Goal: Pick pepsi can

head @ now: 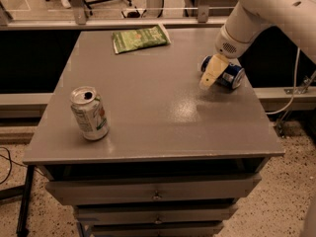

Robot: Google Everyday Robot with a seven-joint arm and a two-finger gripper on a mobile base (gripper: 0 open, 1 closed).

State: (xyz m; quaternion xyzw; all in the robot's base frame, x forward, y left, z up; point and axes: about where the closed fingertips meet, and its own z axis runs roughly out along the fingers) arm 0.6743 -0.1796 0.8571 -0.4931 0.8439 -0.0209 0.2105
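The pepsi can (233, 76) is blue with silver ends and lies on its side near the right edge of the grey table (158, 117). My gripper (211, 75) hangs from the white arm coming in from the upper right. It is right at the can's left end, low over the tabletop, and covers part of the can. The can rests on the table.
A white-and-green can (89, 113) with an opened silver top stands upright at the front left. A green snack bag (139, 37) lies flat at the back of the table. Drawers sit under the tabletop. A cable hangs at the right.
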